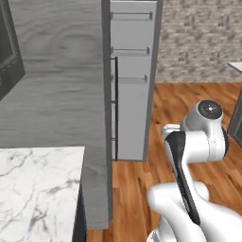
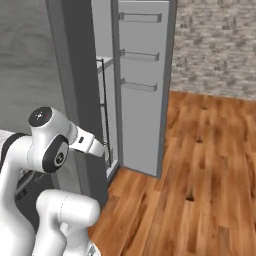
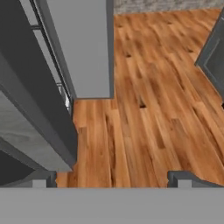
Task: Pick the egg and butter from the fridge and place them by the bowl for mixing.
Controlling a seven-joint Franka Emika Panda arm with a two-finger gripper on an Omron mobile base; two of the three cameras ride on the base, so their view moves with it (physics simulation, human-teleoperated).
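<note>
Fridge (image 1: 134, 85) door open, hand (image 3: 113, 177) wide open above floor (image 3: 148, 113)

The fridge (image 1: 132, 85) is that tall dark grey unit beside the wood-grain cabinets, its door (image 2: 142, 90) swung wide open over the wooden floor, pale grey inside with three little door racks and wire shelf edges showing in the gap.
</note>
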